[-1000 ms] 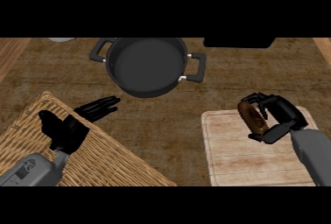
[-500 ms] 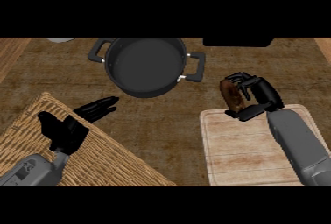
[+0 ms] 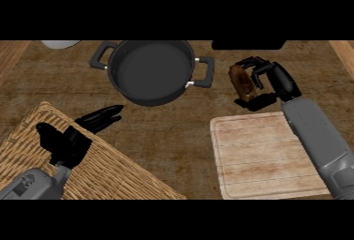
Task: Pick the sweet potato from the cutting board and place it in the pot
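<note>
The right robot hand curled round the brown, oblong sweet potato (long axis running toward the counter's far edge), held beyond the pale wooden cutting board. The dark round metal pot lay just leftward; the left robot hand rested open.

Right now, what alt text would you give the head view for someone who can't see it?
The right hand holds a sweet potato beside the pot, above the counter past the cutting board. The left hand rests open over a woven mat.
</note>
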`<state>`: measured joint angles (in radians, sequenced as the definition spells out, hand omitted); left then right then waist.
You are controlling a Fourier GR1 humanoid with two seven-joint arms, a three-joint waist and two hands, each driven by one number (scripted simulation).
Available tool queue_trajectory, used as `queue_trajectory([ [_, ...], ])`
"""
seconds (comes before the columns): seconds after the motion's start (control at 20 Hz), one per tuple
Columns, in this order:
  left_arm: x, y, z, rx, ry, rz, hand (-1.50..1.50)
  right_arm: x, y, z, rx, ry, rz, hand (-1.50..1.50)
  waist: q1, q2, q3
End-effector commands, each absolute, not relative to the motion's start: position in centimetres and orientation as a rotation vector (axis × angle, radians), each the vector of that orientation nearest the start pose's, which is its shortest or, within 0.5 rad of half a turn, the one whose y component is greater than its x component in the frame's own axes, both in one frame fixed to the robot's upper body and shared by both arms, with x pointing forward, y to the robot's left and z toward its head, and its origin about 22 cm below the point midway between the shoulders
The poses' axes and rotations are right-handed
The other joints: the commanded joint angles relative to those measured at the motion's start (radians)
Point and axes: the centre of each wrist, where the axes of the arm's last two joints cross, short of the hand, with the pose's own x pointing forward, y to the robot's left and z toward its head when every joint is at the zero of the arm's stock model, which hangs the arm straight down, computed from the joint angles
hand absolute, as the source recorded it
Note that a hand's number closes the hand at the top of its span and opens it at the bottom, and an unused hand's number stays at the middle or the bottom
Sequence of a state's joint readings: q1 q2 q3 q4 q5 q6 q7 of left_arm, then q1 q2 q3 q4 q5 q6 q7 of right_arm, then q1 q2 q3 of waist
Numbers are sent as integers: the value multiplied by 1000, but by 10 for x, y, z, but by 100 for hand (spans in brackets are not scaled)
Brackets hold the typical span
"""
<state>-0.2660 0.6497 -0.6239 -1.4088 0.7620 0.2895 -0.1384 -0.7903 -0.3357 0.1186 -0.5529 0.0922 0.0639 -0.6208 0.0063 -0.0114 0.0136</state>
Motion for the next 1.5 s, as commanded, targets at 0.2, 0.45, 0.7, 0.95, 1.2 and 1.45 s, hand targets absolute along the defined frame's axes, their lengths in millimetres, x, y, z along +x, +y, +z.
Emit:
queue_trajectory([
  [0.2, 250, 243, -20, -48, -1281, -274, 0, 438, -219, 108, -251, -1933, 770, 150, -21, 9, -15],
  [0.45, 243, 246, -16, -73, -1297, -279, 0, 449, -181, 161, -332, -1917, 830, 150, -4, 8, -14],
  [0.7, 267, 239, -5, -66, -1306, -288, 0, 452, -135, 177, -369, -1844, 954, 150, -6, 17, -14],
  [0.95, 237, 241, -26, -95, -1280, -287, 0, 449, -89, 186, -423, -1760, 1059, 150, 13, 15, -15],
  [1.2, 251, 246, -19, -77, -1295, -294, 0, 443, -34, 195, -477, -1731, 1154, 150, 35, 26, -15],
  [1.45, 261, 244, -4, -97, -1314, -317, 0, 445, -27, 183, -800, -1620, 1375, 150, 44, 33, -16],
])
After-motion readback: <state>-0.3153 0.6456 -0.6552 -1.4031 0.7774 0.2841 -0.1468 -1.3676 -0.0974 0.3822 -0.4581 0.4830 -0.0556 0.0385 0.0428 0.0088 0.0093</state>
